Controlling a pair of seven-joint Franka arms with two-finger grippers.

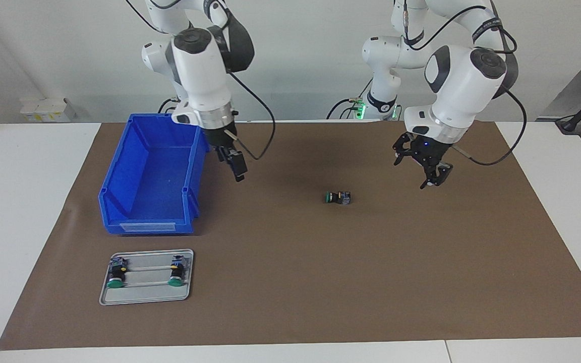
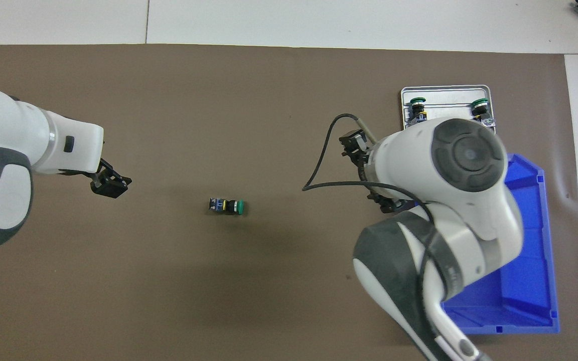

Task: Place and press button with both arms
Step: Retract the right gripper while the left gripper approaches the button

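While one button (image 1: 338, 197) lies loose, two buttons (image 1: 116, 273) occupy the tray (image 1: 144, 298).

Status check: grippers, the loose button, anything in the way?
Left gripper open, over bare mat. Right gripper open, up beside blue bin. Button lies on its side mid-mat, untouched. Nothing around it.

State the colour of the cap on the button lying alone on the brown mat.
Green; the button's cap shows best in the overhead view.

Blue bin (image 1: 152, 176) (image 2: 525, 281), grey tray (image 1: 145, 295) (image 2: 444, 91), brown mat (image 1: 321, 282) (image 2: 219, 100).
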